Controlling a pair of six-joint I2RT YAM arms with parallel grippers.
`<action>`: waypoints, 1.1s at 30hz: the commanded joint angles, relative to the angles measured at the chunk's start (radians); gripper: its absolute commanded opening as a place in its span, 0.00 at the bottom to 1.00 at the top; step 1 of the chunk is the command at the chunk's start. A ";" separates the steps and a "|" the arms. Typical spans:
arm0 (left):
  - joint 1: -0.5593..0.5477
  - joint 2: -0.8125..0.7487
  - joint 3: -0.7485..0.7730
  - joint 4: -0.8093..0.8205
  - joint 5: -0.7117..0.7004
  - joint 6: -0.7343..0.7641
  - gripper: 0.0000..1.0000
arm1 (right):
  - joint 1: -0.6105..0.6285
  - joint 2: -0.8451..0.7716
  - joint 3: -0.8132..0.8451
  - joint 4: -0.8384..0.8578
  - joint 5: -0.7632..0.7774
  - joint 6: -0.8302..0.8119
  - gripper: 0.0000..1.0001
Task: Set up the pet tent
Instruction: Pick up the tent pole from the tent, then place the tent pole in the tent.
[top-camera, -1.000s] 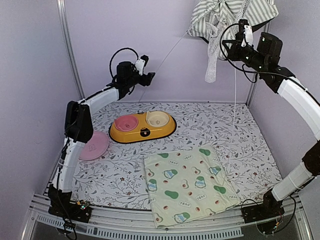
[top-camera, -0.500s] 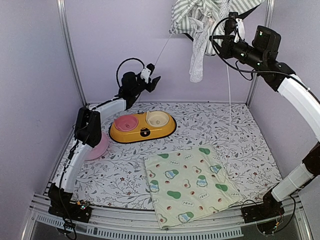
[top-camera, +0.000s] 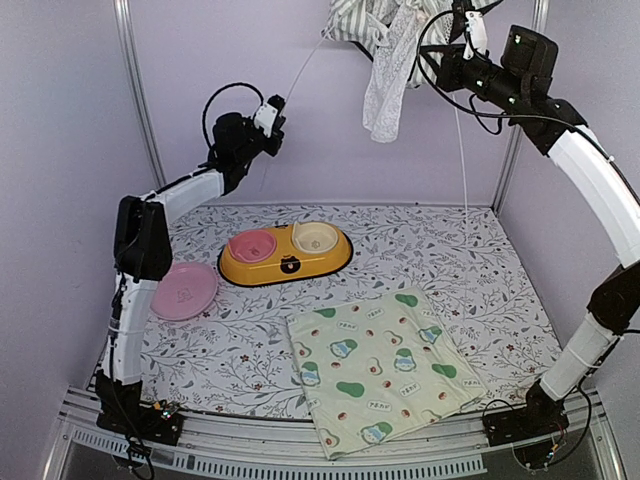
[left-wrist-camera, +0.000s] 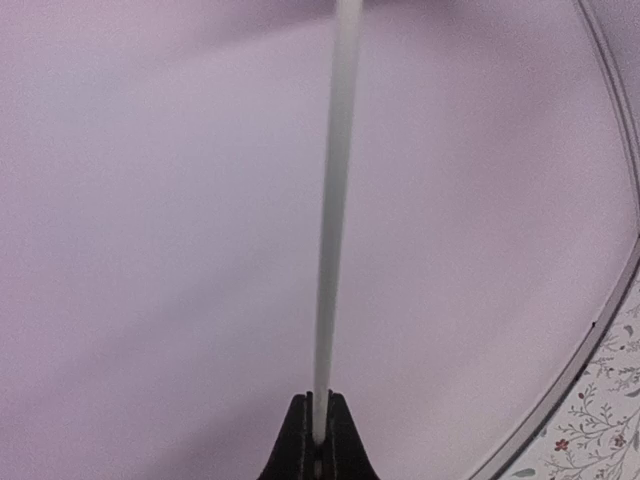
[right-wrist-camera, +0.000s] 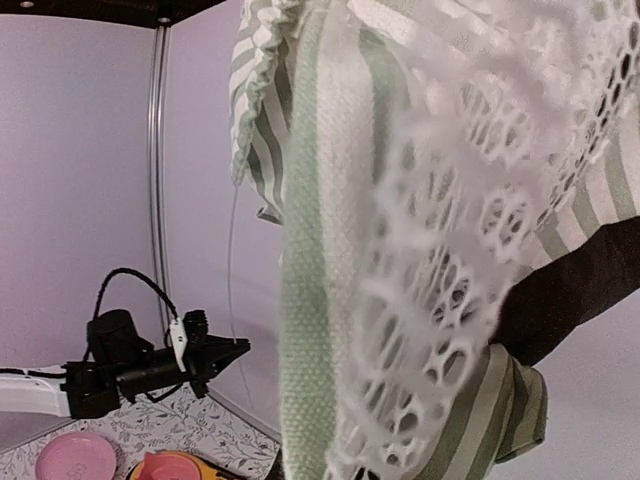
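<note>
Two tools share one load. The left tool (left-wrist-camera: 318, 405) has its fingers pressed together on a thin white pole (left-wrist-camera: 330, 230); in the left wrist view the pole rises straight out from between the fingertips. In the top view its long axis slants up and to the right, from the left tool just left of centre to the pet tent (top-camera: 372, 18). The tent is bunched high at the far right, well above the tabletop (top-camera: 500, 290).

The right tool (top-camera: 450, 62) sits at the bundle itself. Striped fabric and the white lace curtain (top-camera: 385, 90) fill the right wrist view and hide the fingers, but they are pinched nearly shut. That the bundle hangs there suggests a grip.

A second pole (top-camera: 463, 150) drops nearly vertically from the bundle towards the far right of the tabletop. Whether its foot touches down cannot be told.

The tent thus lies up and to the right of the left tool, joined to it only by the slanting pole. The right arm is much the nearer. Spreading the tent probably calls for the two tools to draw apart along that axis. The chief risk is the thin pole slipping or bowing.

Below lie an avocado-print mat (top-camera: 380, 370) at the near centre, an orange double bowl (top-camera: 285, 255) farther back, and a pink dish (top-camera: 183, 290) at the left.
</note>
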 joint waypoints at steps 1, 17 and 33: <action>-0.070 -0.294 -0.078 -0.054 -0.037 0.065 0.00 | -0.011 0.043 0.132 -0.001 0.065 -0.098 0.00; -0.330 -1.149 -1.174 -0.394 -0.414 -0.535 0.00 | -0.015 0.049 -0.231 0.054 -0.090 -0.182 0.00; -0.359 -1.197 -1.493 -0.238 -0.527 -0.643 0.00 | 0.017 0.029 -0.563 0.203 0.017 -0.187 0.00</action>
